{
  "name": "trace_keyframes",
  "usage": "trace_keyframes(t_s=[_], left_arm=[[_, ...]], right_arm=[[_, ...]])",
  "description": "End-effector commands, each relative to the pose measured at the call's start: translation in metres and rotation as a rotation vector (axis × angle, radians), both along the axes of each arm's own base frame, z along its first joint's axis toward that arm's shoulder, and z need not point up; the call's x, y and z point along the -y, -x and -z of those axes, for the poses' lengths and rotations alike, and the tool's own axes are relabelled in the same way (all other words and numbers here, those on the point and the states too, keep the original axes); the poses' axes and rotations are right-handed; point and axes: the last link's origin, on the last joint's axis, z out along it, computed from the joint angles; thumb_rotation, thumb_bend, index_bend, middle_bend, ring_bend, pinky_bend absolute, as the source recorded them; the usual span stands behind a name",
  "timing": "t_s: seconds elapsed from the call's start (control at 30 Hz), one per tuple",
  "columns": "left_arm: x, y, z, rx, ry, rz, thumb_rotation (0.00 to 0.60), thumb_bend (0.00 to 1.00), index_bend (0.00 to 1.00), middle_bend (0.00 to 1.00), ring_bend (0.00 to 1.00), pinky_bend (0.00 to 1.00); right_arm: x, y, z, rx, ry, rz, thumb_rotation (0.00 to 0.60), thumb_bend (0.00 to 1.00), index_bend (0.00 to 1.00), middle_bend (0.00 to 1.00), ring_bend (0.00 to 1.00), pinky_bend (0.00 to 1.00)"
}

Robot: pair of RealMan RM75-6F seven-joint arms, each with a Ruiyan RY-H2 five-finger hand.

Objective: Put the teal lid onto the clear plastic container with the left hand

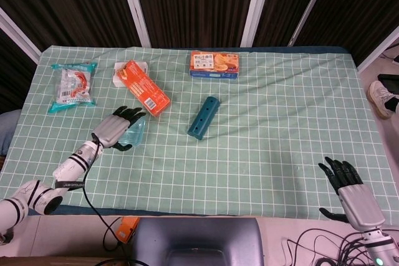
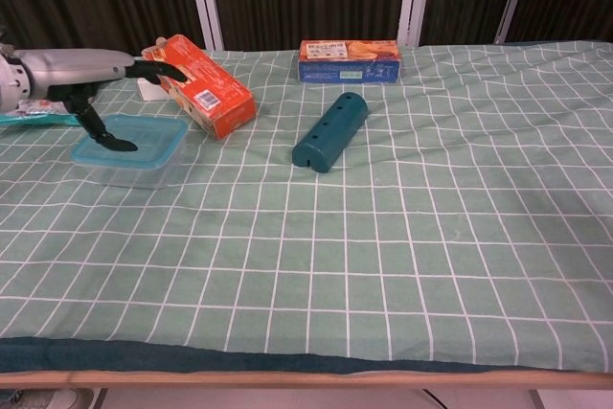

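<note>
The clear plastic container [image 2: 129, 171] stands at the left of the table with the teal lid [image 2: 148, 136] lying flat on its top. My left hand [image 2: 115, 72] hovers over it with fingers stretched out apart above the lid; its thumb [image 2: 101, 131] points down toward the lid's surface. In the head view the left hand [image 1: 115, 129] covers most of the lid [image 1: 137, 134], so the container underneath is hard to see. My right hand [image 1: 349, 188] lies open and holding nothing near the table's front right edge, far from the container.
An orange box [image 2: 206, 93] lies just behind and right of the container, with a white item [image 1: 121, 74] behind it. A dark teal holed cylinder [image 2: 330, 131] lies mid-table. A biscuit box [image 2: 349, 59] sits at the back, and a snack bag [image 1: 73, 85] lies at the far left.
</note>
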Motion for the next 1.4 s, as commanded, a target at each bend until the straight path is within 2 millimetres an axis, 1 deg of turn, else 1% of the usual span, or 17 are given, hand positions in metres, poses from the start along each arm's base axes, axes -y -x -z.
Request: trace_keyframes(t_s=[0.03,0.1,0.23,0.4,0.63,1.1,1.23,1.4], left_arm=[[0.018,0.017,-0.006,-0.048,-0.038,0.013,0.6,0.23,0.0,0.05,0.14,0.0],[0.022,0.025,-0.005,-0.068,-0.05,0.004,0.6,0.23,0.0,0.05,0.14,0.0],[0.023,0.033,0.003,-0.082,-0.056,-0.029,0.6,0.23,0.0,0.05,0.15,0.0],[0.017,0.038,0.011,-0.103,-0.065,-0.047,0.6,0.23,0.0,0.05,0.15,0.0],[0.009,0.048,0.013,-0.106,-0.07,-0.096,0.6,0.23,0.0,0.05,0.14,0.0],[0.0,0.049,0.013,-0.107,-0.06,-0.122,0.6,0.23,0.0,0.05,0.16,0.0],[0.001,0.049,0.008,-0.12,-0.078,-0.109,0.6,0.23,0.0,0.14,0.18,0.0],[0.002,0.048,0.01,-0.114,-0.079,-0.106,0.6,0.23,0.0,0.14,0.21,0.0]], right_arm=[[-0.001,-0.001,0.0,0.004,-0.005,-0.009,0.6,0.16,0.0,0.0,0.0,0.0],[-0.002,-0.002,0.001,0.005,-0.01,-0.016,0.6,0.16,0.0,0.0,0.0,0.0],[-0.004,-0.004,0.003,0.003,-0.021,-0.026,0.6,0.16,0.0,0.0,0.0,0.0],[-0.006,-0.003,0.0,0.011,-0.013,-0.029,0.6,0.16,0.0,0.0,0.0,0.0],[-0.005,-0.002,-0.002,0.013,-0.009,-0.023,0.6,0.16,0.0,0.0,0.0,0.0],[-0.003,-0.002,0.0,0.007,-0.01,-0.016,0.6,0.16,0.0,0.0,0.0,0.0],[-0.003,-0.001,0.0,0.008,-0.01,-0.016,0.6,0.16,0.0,0.0,0.0,0.0],[-0.003,-0.002,0.001,0.007,-0.013,-0.02,0.6,0.16,0.0,0.0,0.0,0.0]])
